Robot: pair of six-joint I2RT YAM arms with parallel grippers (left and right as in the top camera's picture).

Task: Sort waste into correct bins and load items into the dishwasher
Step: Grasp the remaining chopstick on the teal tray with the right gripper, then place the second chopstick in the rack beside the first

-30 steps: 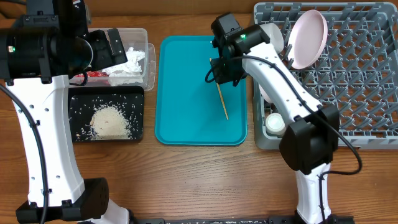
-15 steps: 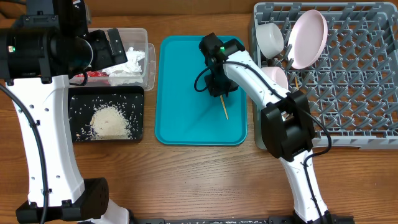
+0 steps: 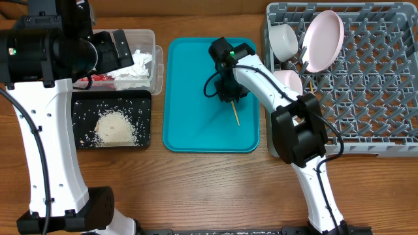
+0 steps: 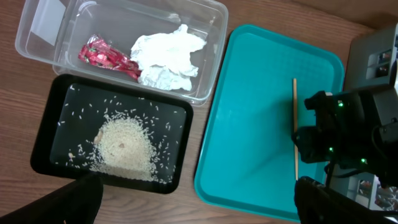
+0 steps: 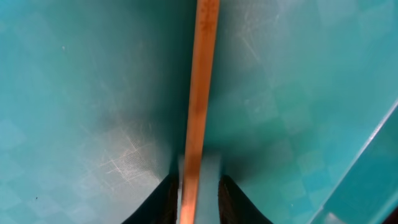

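on the wooden table (image 3: 196, 189), a teal tray (image 3: 189, 98) bears 1 chopstick (image 3: 236, 115)

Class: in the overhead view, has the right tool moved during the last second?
Yes: the right tool moved down to the chopstick on the teal tray.

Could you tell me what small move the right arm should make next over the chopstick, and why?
Probably close fully, then lift. The right gripper is down on the teal tray with its jaws straddling the chopstick, and a slight gap shows on one side, so the chopstick does not look gripped yet.
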